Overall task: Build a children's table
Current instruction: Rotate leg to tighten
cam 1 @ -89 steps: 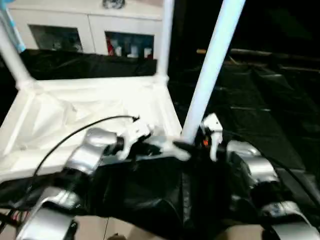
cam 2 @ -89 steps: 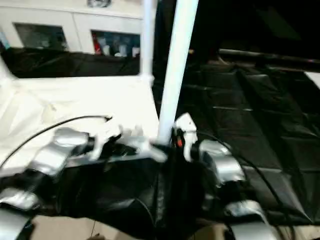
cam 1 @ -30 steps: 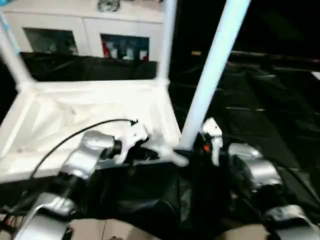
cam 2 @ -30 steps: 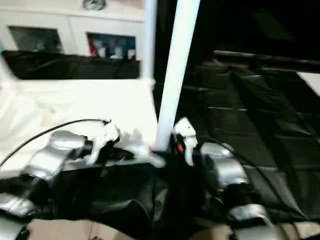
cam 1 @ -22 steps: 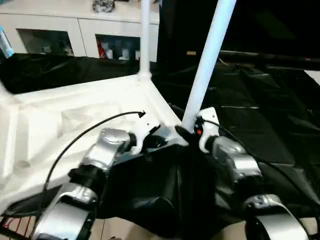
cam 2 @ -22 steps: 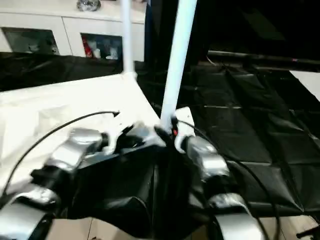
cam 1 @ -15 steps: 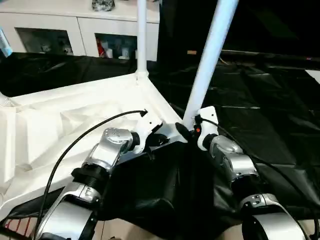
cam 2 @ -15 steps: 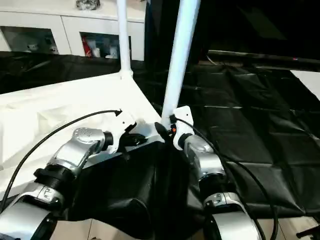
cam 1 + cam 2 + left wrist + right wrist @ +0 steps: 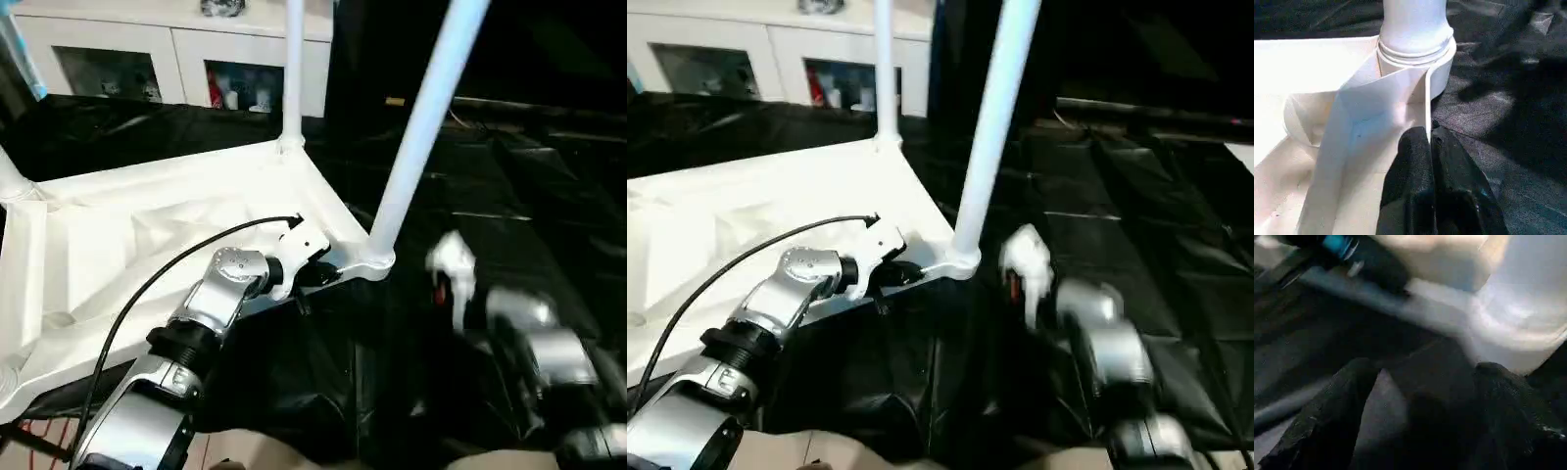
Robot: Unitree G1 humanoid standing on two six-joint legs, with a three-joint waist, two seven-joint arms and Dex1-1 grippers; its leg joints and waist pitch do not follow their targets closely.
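The white children's table [image 9: 147, 235] lies upside down on black cloth, ribbed underside up. Three legs stand up from its corners: one at the near right [image 9: 421, 127], one at the far corner [image 9: 292, 69], one at the left [image 9: 10, 176]. My left gripper [image 9: 1430, 134] is shut on the thin rim of the table top, right beside the near-right leg's socket [image 9: 1415, 34]. My right gripper [image 9: 1420, 377] hangs to the right of that socket [image 9: 370, 262], a short way off it. Its fingers [image 9: 1327, 416] stand apart with nothing between them.
A white cabinet with glass doors [image 9: 176, 59] stands at the back. Creased black cloth [image 9: 529, 176] covers the floor to the right and in front. A black cable [image 9: 167, 269] arcs from my left wrist over the table top.
My right gripper has opened, come off the base of the near-right leg and drawn back to the right. The left gripper keeps its hold on the rim. The camera has shifted.
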